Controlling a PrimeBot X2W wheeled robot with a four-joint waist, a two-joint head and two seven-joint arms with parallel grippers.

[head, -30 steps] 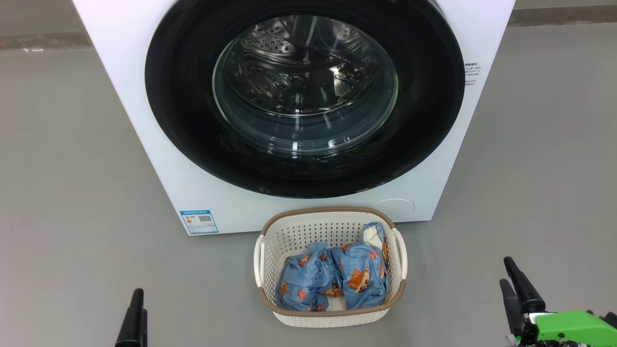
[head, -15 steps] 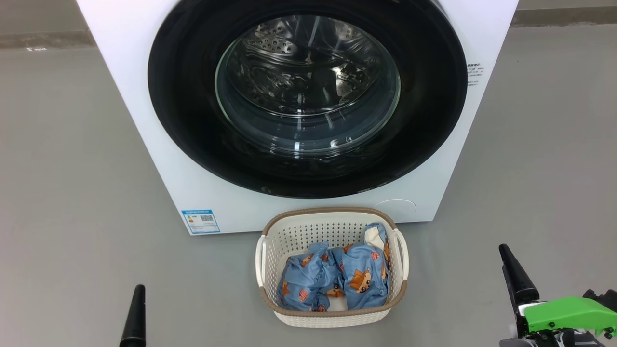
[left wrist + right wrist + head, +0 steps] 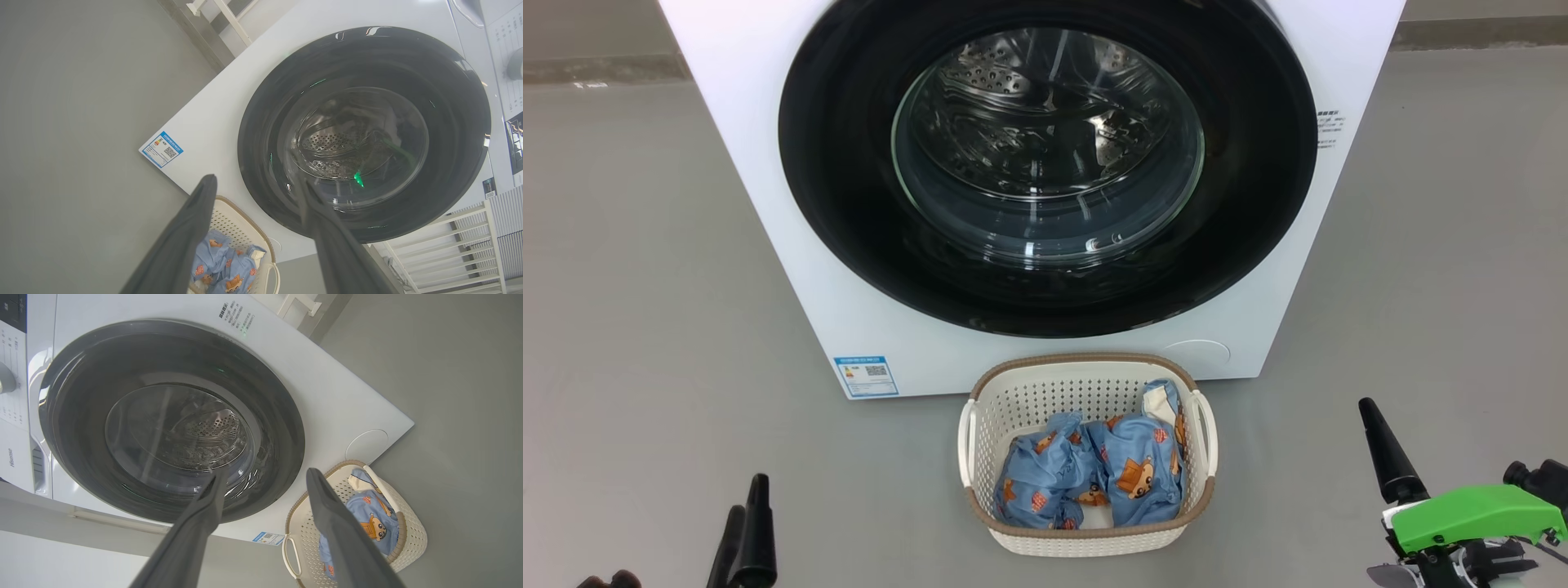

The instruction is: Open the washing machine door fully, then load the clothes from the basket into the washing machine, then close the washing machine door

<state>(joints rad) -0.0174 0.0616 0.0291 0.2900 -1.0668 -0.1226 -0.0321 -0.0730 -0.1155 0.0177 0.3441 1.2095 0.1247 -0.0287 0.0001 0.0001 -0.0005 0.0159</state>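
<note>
The white washing machine stands straight ahead. The washing machine door lies flush against its front, a glossy black rim round a clear glass bowl. Through the glass I see the steel drum. The cream basket sits on the floor just in front of the machine, and the blue bear-print clothes lie bunched inside it. My left gripper hovers low to the basket's left, open and empty. Right of the basket, my right gripper is open and empty, with one dark finger showing.
Grey floor lies on both sides of the machine and basket. A blue label sticker marks the machine's lower left front. A white slatted rack stands beside the machine. A wall base runs along the back.
The right gripper has risen and its green wrist has turned outward. The left gripper has shifted slightly. The head camera has drifted a little; machine, basket and clothes stay put.
</note>
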